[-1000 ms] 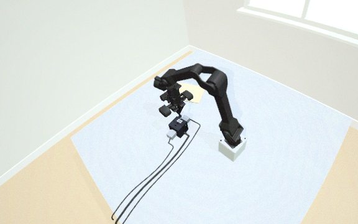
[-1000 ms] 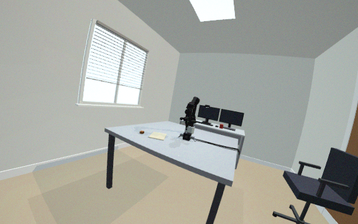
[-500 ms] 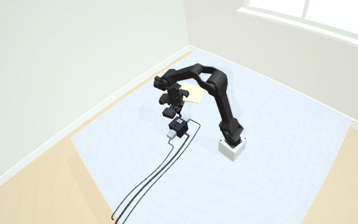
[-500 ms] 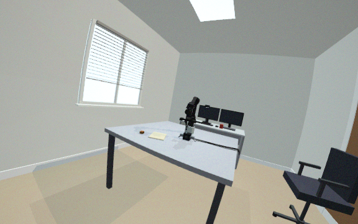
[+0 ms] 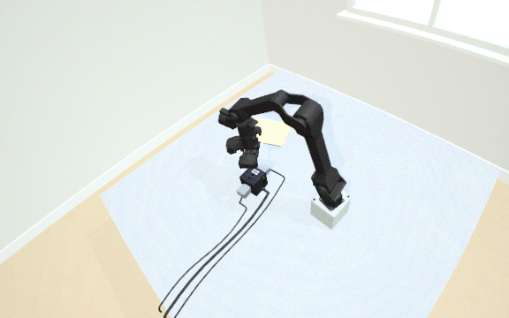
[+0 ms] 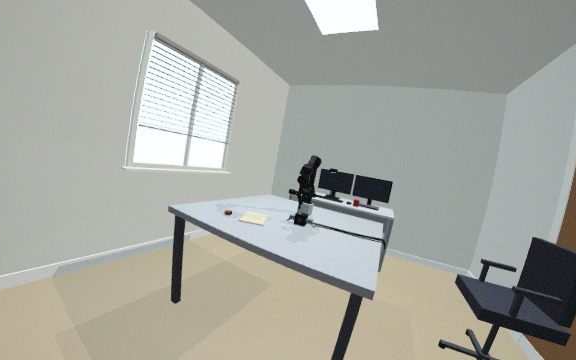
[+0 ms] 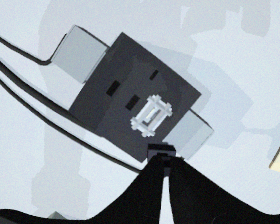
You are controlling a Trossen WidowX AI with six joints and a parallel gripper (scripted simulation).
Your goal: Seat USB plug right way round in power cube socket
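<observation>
Although the line of sight was partly blocked by the fingers, the gripper [image 5: 250, 167] [image 6: 301, 212] [image 7: 164, 164] was found narrow and closed on a small dark piece, judged to be the USB plug [image 7: 161, 148]. The plug stood at the fingertips, over or beside the edge of the power cube [image 5: 246, 176] [image 6: 300, 220] [image 7: 103, 117] and next to the white-framed socket [image 5: 255, 171] [image 7: 151, 116] in the wrist view. Whether any part of it remained inside an opening could not be determined. The power cube rested to the left of the arm's base [image 5: 331, 216], with one light grey block [image 5: 244, 191] [image 7: 81, 52] on its near side and another [image 5: 265, 170] [image 7: 191, 135] on its far side. The step in hand was assessed as reorienting the plug for reinsertion; full seating was not evidenced. The next move called for confirming that the plug was free, completing any remaining half-turn, centring it squarely over the correct opening and pressing straight down, with release only after seating. Principal risks noted were a tilted entry, a slipping grip and contact with the neighbouring blocks or cables [image 5: 219, 246].
</observation>
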